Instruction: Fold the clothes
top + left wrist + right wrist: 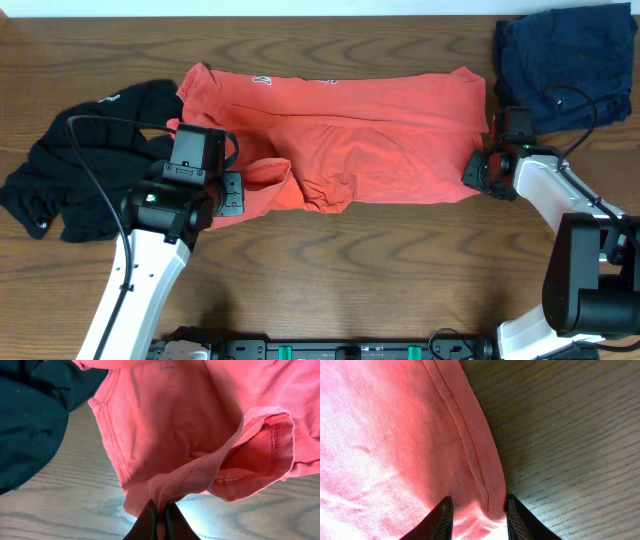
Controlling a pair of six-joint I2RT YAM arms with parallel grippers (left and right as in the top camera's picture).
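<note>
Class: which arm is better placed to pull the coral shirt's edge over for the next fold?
Left. The left gripper is shut on a pinch of the coral T-shirt, already lifted; the right gripper only straddles the hem, jaws apart.

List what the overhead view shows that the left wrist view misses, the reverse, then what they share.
Overhead only: the whole red shirt spread out, a navy garment in the far corner, and the right gripper at the shirt's edge. Left wrist only: the left gripper pinched shut on a fold of the shirt's hem. Both: the shirt, the black garment and the wooden table.
</note>
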